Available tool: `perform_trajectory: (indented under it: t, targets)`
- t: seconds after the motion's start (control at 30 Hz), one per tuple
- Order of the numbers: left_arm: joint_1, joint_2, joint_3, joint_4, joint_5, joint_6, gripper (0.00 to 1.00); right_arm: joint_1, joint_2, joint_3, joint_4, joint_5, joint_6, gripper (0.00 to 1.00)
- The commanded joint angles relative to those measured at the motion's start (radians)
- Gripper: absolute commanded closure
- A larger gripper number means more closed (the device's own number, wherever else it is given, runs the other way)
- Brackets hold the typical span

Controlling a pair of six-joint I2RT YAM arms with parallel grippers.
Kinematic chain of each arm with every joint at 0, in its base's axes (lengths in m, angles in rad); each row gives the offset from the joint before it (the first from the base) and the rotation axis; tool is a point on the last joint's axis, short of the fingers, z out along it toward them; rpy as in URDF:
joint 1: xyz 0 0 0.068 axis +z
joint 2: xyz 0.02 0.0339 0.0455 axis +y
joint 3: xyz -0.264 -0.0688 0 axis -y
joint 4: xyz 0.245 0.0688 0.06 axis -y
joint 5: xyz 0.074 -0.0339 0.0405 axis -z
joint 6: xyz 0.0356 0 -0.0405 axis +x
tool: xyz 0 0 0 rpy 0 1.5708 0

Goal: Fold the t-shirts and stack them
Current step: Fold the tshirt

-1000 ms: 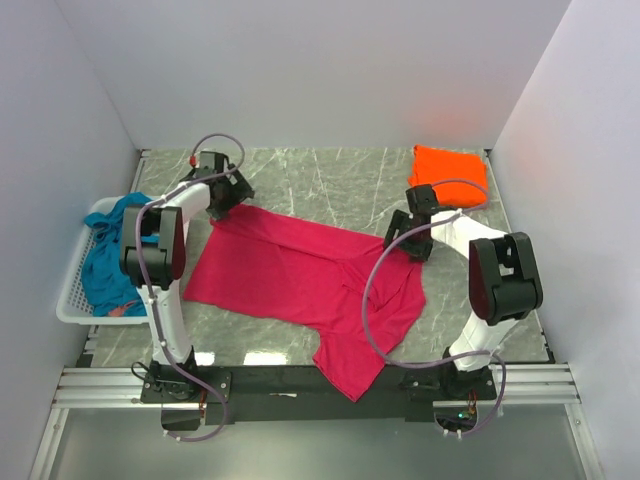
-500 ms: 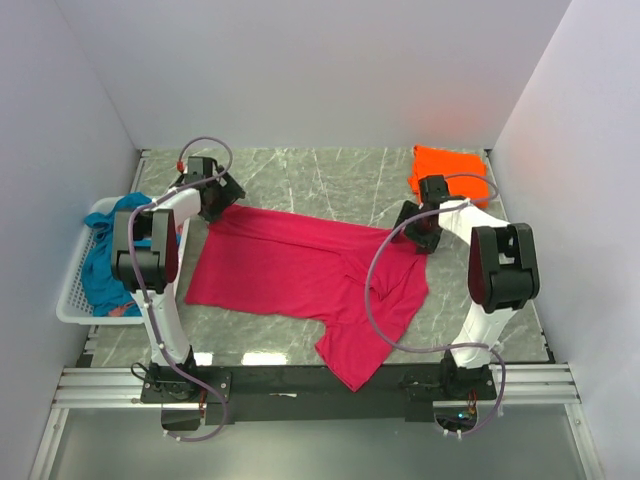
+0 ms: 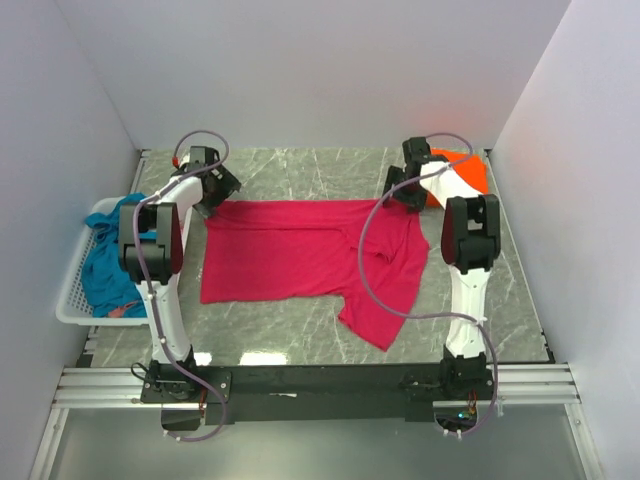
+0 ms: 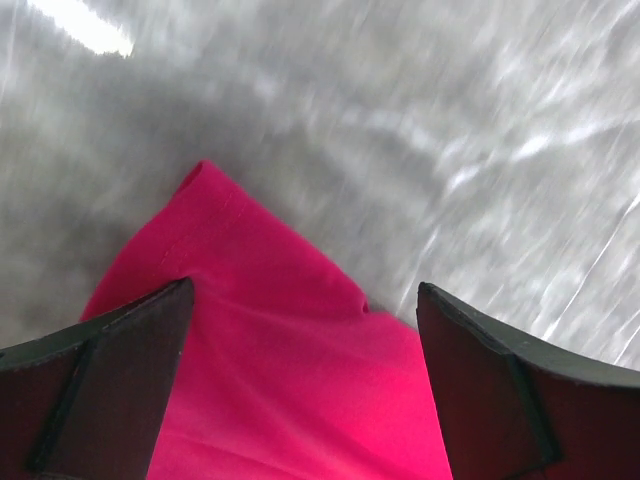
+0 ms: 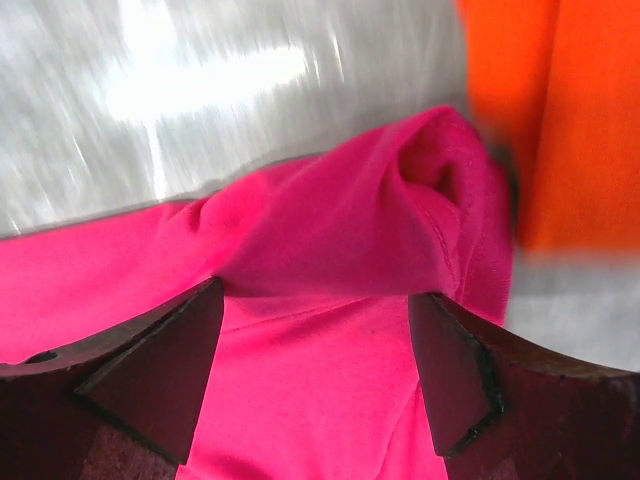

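The magenta-pink t-shirt (image 3: 300, 250) lies spread across the marble table, one sleeve trailing toward the near right. My left gripper (image 3: 213, 192) sits over its far left corner, jaws open, with pink cloth (image 4: 280, 330) lying between the fingers of the gripper (image 4: 303, 300). At the far right corner my right gripper (image 3: 400, 192) also stands open over a bunched fold of the pink cloth (image 5: 330, 250), which fills the gap of the gripper (image 5: 315, 300). A folded orange t-shirt (image 3: 462, 172) rests just right of it, showing as orange cloth (image 5: 560, 120). The teal-blue t-shirt (image 3: 105, 260) is heaped in the basket.
A white lattice basket (image 3: 70, 300) stands at the table's left edge. White walls close in the back and both sides. Bare marble (image 3: 310, 170) shows behind the pink shirt, and the arm bases and black rail run along the near edge.
Both grippers moved toward the back wall. The pink shirt went with them, from a slanted, rumpled lie to a straighter spread with its far edge level.
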Motion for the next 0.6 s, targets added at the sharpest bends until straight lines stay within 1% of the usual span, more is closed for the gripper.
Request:
perform_trajectory:
  t: [0.0, 0.03, 0.13, 0.17, 0.27, 0.37, 0.5, 0.53, 0.57]
  targets:
    - [0.016, 0.053, 0.096, -0.031, -0.073, -0.014, 0.01, 0.0, 0.097, 0.206, -0.1, 0.072, -0.088, 0.19]
    - [0.016, 0.071, 0.103, -0.023, -0.066, -0.014, 0.0, 0.0, 0.12, 0.244, -0.106, 0.066, -0.095, 0.2]
    - [0.016, 0.113, 0.145, -0.014, -0.053, -0.014, 0.01, 0.0, 0.212, 0.381, -0.117, 0.046, -0.132, 0.3]
    - [0.016, 0.122, 0.165, -0.009, -0.049, -0.011, 0.01, 0.0, 0.223, 0.427, -0.117, 0.022, -0.138, 0.29]
    - [0.017, 0.153, 0.212, -0.006, -0.032, -0.005, 0.01, -0.003, 0.247, 0.487, -0.115, 0.013, -0.154, 0.27]
    - [0.016, 0.162, 0.254, -0.009, -0.015, 0.006, 0.01, -0.003, 0.223, 0.484, -0.08, 0.036, -0.167, 0.26]
    - [0.016, 0.121, 0.301, -0.015, 0.0, 0.032, 0.01, -0.003, 0.148, 0.48, -0.049, 0.054, -0.18, 0.25]
    - [0.016, 0.098, 0.312, -0.03, 0.007, 0.038, 0.01, -0.003, 0.095, 0.464, -0.042, 0.048, -0.178, 0.23]
    - [0.014, 0.081, 0.329, -0.037, 0.01, 0.044, 0.01, -0.003, 0.061, 0.411, -0.027, 0.046, -0.171, 0.23]
